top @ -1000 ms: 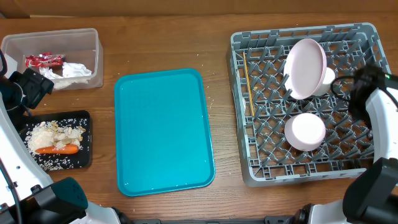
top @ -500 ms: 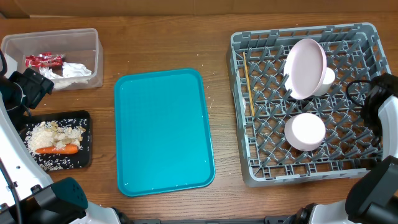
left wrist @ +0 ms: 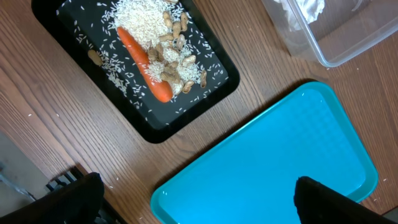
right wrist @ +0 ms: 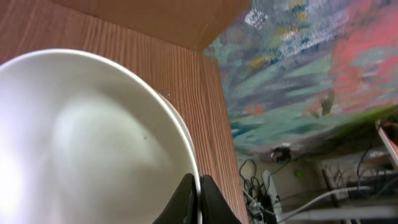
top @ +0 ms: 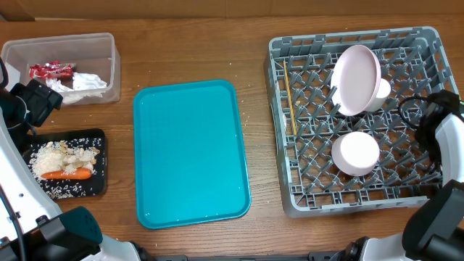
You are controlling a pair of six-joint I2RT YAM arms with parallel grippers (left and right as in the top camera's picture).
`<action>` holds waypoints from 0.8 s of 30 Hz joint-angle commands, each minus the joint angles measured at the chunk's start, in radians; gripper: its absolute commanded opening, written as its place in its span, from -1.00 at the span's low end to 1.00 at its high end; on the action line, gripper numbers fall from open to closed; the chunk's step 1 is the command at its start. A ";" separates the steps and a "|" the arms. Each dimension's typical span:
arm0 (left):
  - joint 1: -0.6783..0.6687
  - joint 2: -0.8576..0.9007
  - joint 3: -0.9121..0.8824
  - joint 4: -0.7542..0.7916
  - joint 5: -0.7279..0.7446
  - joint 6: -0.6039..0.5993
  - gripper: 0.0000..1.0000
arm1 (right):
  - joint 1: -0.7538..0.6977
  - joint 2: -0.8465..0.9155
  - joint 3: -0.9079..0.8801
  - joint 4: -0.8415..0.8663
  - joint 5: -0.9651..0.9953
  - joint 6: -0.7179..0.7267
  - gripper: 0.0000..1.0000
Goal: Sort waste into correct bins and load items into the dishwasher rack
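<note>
The grey dishwasher rack [top: 424, 196] holds an upright pale pink plate [top: 355, 76], a small bowl [top: 383, 90] behind it, a second small bowl [top: 355, 152] and wooden chopsticks [top: 288, 94]. The black tray [top: 101, 181] holds rice, beige scraps [left wrist: 177, 46] and a carrot piece [top: 67, 174], which also shows in the left wrist view [left wrist: 144, 65]. The clear tub [top: 61, 41] holds a red wrapper [top: 49, 69] and a white napkin [top: 88, 82]. My left gripper [left wrist: 199, 205] is open and empty above the table's left side. My right gripper [right wrist: 199, 190] is shut on the rim of a white bowl [right wrist: 87, 143].
The teal tray [top: 190, 152] lies in the middle, with a few rice grains beside it. My left arm [top: 32, 101] sits between tub and black tray. My right arm [top: 441, 119] hangs over the rack's right edge. The table's far edge is close behind the rack.
My right arm has shifted right and toward the front along the rack's right side. The dishes, the bins and my left arm have not moved.
</note>
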 commanded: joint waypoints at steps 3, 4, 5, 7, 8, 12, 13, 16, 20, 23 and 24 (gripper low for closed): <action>-0.001 0.005 -0.003 -0.002 -0.007 -0.009 1.00 | 0.088 -0.002 -0.018 0.002 0.046 0.000 -0.92; -0.001 0.005 -0.003 -0.002 -0.006 -0.009 0.99 | 0.097 -0.003 -0.017 0.000 0.054 0.000 -0.92; -0.001 0.005 -0.003 -0.002 -0.007 -0.009 1.00 | 0.111 -0.002 -0.018 -0.005 0.063 -0.002 -0.92; -0.001 0.005 -0.003 -0.002 -0.007 -0.009 1.00 | 0.135 -0.003 -0.017 -0.008 0.074 -0.018 -0.92; -0.001 0.005 -0.003 -0.002 -0.007 -0.009 1.00 | 0.143 -0.002 -0.018 -0.008 0.074 -0.033 -0.92; -0.001 0.005 -0.003 -0.002 -0.007 -0.009 1.00 | 0.176 -0.002 -0.018 -0.010 0.078 -0.054 -0.92; -0.001 0.005 -0.003 -0.002 -0.007 -0.009 0.99 | 0.181 -0.002 -0.018 -0.012 0.080 -0.053 -0.92; -0.001 0.005 -0.003 -0.002 -0.007 -0.009 1.00 | 0.198 -0.003 -0.017 -0.020 0.090 -0.053 -0.92; -0.001 0.005 -0.003 -0.002 -0.007 -0.009 1.00 | 0.214 -0.003 -0.017 -0.023 0.105 -0.053 -0.92; -0.001 0.005 -0.003 -0.002 -0.007 -0.009 1.00 | 0.229 -0.003 -0.017 -0.023 0.113 -0.053 -0.92; -0.001 0.005 -0.003 -0.002 -0.007 -0.009 1.00 | 0.236 -0.003 -0.017 -0.024 0.116 -0.053 -0.92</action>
